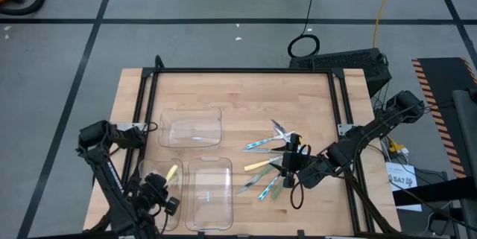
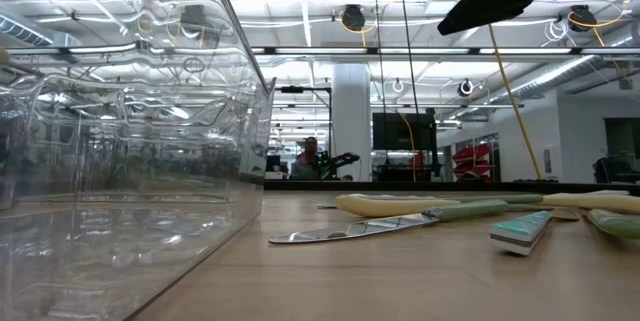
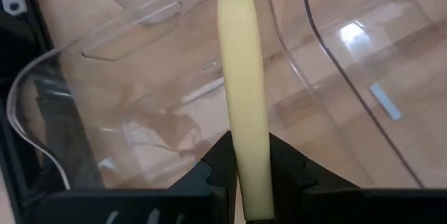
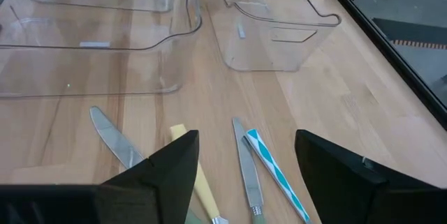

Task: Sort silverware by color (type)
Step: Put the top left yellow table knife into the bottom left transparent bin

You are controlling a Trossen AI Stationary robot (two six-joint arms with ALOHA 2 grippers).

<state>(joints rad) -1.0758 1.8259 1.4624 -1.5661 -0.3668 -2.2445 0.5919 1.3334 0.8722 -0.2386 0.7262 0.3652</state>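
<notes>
The left tool (image 1: 158, 193), at the bench's (image 1: 246, 97) seven o'clock corner, is clenched on a yellow utensil (image 1: 172, 172) by its handle, held over the clear tray (image 1: 159, 194) at that corner; the left wrist view shows the yellow handle (image 3: 244, 91) pinched between the two dark fingers (image 3: 216, 165) with the tray's clear wall beneath it. Two more clear trays stand nearby, one (image 1: 209, 193) just beside the first toward six o'clock, another (image 1: 191, 126) toward nine o'clock.

The right tool (image 1: 287, 163), released with its fingers (image 4: 164, 168) partly open, hovers over the loose silverware (image 1: 267, 166) scattered from the bench's centre toward five o'clock. Lying there are a blue-striped utensil (image 1: 261, 145), a yellow one (image 1: 257, 165), a knife (image 4: 115, 140) with bare metal blade, and pale green pieces (image 1: 271, 191) near the tool. In the low view, a knife (image 2: 360, 228) with a pale green handle lies flat on the wood beside a cream-yellow handle (image 2: 400, 204) and a striped blue end (image 2: 522, 232), with a tray wall (image 2: 120, 131) filling the near side.
</notes>
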